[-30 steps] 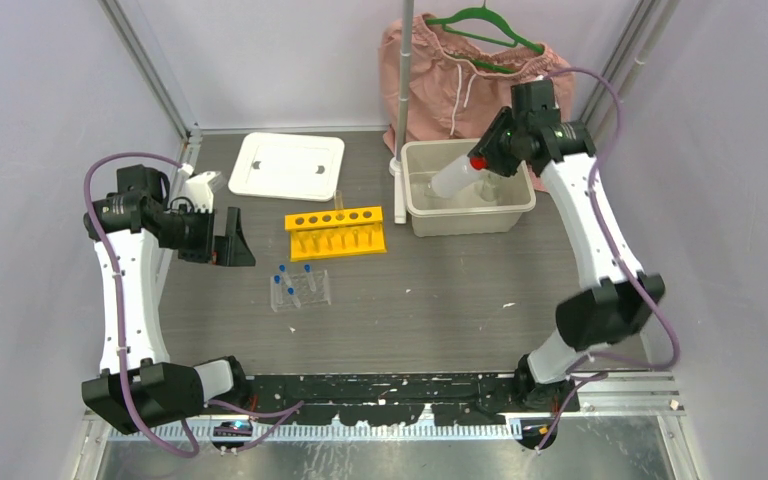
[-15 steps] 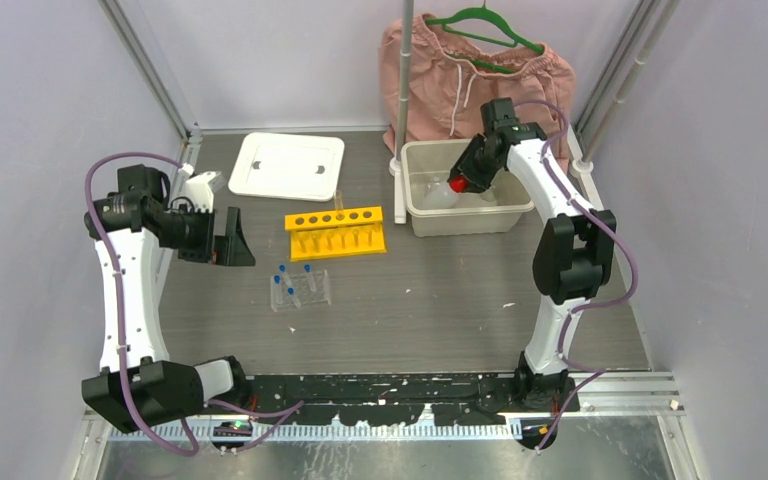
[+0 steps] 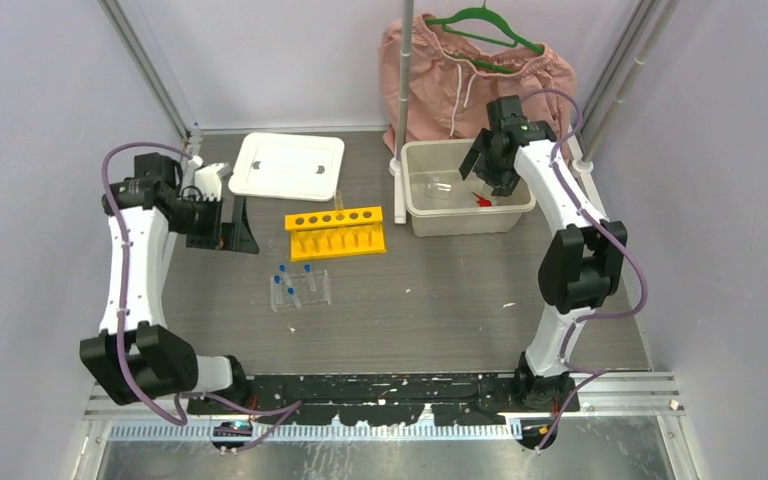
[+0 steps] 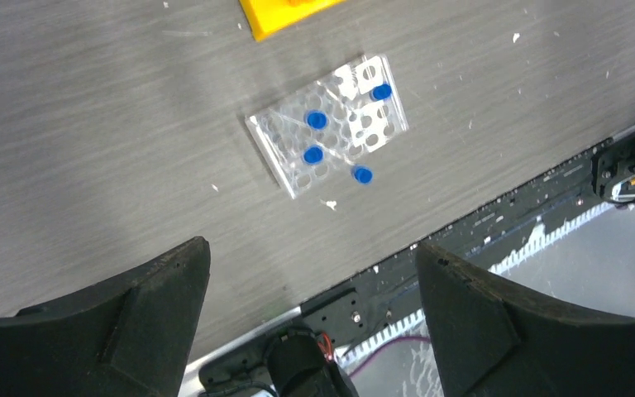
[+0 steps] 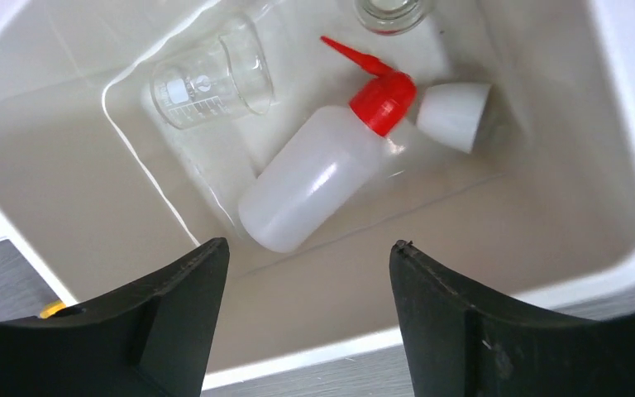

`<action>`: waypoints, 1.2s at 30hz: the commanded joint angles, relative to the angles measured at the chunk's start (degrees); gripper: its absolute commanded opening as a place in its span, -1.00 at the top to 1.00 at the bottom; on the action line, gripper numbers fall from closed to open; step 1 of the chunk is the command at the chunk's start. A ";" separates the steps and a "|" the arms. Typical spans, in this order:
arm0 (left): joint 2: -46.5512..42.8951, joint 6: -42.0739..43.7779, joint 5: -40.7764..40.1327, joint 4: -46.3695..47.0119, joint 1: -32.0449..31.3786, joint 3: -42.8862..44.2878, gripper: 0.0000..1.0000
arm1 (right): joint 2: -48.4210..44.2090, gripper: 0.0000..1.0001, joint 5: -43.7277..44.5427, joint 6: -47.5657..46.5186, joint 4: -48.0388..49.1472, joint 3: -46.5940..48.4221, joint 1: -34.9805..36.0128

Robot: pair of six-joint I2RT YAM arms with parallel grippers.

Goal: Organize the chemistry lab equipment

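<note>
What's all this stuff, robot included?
Tub: one, beige, back right.
Lid: one, white, back left.
Squeeze bottle: one, white, red nozzle, lying in tub.
Beakers: two, clear, in tub.
Cup: one, white, in tub.
Yellow rack: one, centre.
Clear rack: one, nearer than yellow rack.
Tubes: four, blue-capped, at clear rack.
Shorts: one, pink, hanging behind tub.
Left gripper: one, black, open, left side.
Right gripper: one, black, open, above tub.
</note>
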 commanded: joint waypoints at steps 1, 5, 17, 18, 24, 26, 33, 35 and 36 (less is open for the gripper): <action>5.54 -6.64 -4.82 8.26 -3.44 4.28 -0.85 | -5.50 -0.52 5.70 -3.02 0.24 -0.94 0.49; 12.85 -11.25 -14.41 12.63 -8.23 10.31 -0.80 | -6.58 -0.51 6.96 -2.51 1.28 -3.99 2.23; 43.72 -20.18 -30.96 13.10 -12.30 45.07 -0.72 | -21.11 -0.42 14.01 -2.61 6.79 -3.63 9.78; 45.97 -20.08 -31.93 12.92 -12.70 48.30 -0.74 | -22.11 -0.42 13.99 -2.72 7.14 -4.02 10.33; 57.76 -21.08 -40.82 14.64 -12.98 59.63 -0.79 | -29.14 -0.36 11.83 -3.52 13.23 -11.99 13.14; 60.27 -21.71 -42.15 15.82 -13.01 61.85 -0.78 | -30.98 -0.31 11.24 -3.77 14.75 -15.39 13.90; 65.74 -23.66 -41.42 17.80 -10.28 63.11 -0.60 | -32.77 -0.14 11.02 -4.26 14.70 -20.03 15.21; 65.81 -24.78 -41.00 18.78 -9.11 61.04 -0.55 | -32.15 -0.12 10.52 -4.26 14.24 -20.17 15.31; 65.55 -25.73 -40.75 19.79 -8.33 59.19 -0.53 | -31.84 -0.10 10.29 -4.28 14.04 -20.31 15.55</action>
